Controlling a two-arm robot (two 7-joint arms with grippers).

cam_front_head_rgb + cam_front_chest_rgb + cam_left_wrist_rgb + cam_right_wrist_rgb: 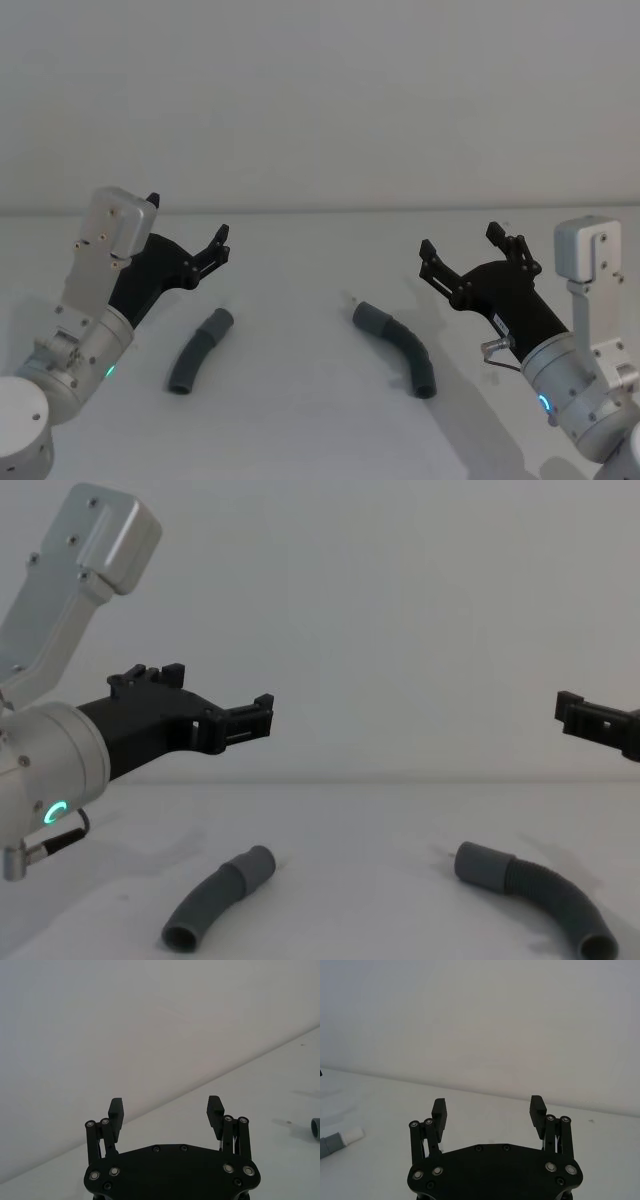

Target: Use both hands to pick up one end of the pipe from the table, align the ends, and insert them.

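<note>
Two dark-grey ribbed pipe pieces lie apart on the white table [300, 430]. The shorter piece [200, 350] [215, 900] is on the left, the longer curved one [398, 345] [540, 895] on the right. The longer piece's inner end carries a narrow pale tip [352, 1135]. My left gripper [190, 222] [166, 1106] [220, 695] hovers open above and behind the shorter piece, holding nothing. Raised to the right of the longer piece, my right gripper [462, 240] [488, 1106] [580, 715] is open and empty too. A grey cuff [316, 1129] shows at the edge of the left wrist view.
A pale grey wall [320, 100] rises behind the table's far edge. Bare white surface lies between the two pipe pieces and in front of them.
</note>
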